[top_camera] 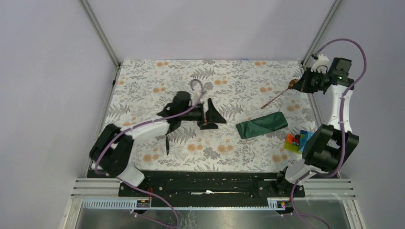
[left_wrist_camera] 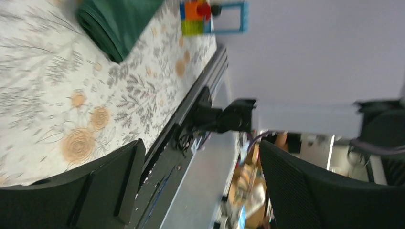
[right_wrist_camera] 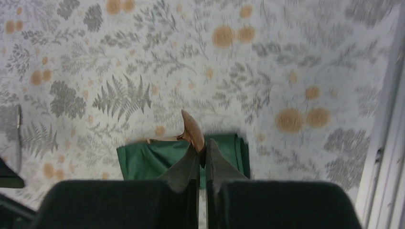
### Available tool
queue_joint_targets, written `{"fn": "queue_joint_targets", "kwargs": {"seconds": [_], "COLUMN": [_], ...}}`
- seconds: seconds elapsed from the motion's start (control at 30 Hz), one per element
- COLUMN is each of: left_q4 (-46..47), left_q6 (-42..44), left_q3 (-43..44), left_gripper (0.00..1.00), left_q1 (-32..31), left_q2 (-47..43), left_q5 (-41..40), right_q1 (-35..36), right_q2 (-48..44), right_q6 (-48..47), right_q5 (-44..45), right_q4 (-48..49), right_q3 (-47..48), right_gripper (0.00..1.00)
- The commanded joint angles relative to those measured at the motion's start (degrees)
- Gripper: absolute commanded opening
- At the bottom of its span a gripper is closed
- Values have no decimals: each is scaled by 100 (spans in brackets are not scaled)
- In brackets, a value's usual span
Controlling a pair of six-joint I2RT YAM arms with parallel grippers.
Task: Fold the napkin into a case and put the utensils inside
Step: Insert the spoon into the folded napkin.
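Now, spoon insertion: the case (top_camera: 261, 124) lies folded right of centre.
Your right gripper (right_wrist_camera: 203, 149) pinches the spoon (right_wrist_camera: 192, 129) aloft beyond it; your left gripper (top_camera: 206, 117) gapes empty. Next, aim the handle at the case's opening.

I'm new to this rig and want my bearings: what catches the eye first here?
The right pincer, raised at the far right, is shut on a copper spoon whose handle slants down toward the folded dark green napkin at centre right. The left pincer gapes open near the middle.
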Motion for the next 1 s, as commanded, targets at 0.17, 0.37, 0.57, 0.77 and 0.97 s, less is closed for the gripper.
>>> {"fn": "queue_joint_targets", "kwargs": {"seconds": [0.17, 0.37, 0.57, 0.77, 0.97], "left_q4": [866, 1805, 2229, 3089, 2959], "left_q6": [281, -527, -1193, -1903, -1911], "left_q3": [954, 1033, 999, 959, 1009], "left_gripper": [70, 64, 66, 49, 44], "left_q1": [-982, -1079, -1094, -1133, -1159], "left_q2": [2018, 2881, 3372, 3744, 3819], "left_q5": [1004, 1030, 495, 103, -174], "right_q1": [-784, -1000, -1032, -1032, -1038], "right_q2": [106, 331, 569, 806, 839], "right_q6": [291, 113, 28, -45, -23], "right_q5": [-1075, -849, -735, -591, -390], "right_q4": [-148, -313, -323, -368, -305], "right_q3": [-780, -856, -880, -859, -895], "right_gripper": [0, 0, 0, 0, 0]}}
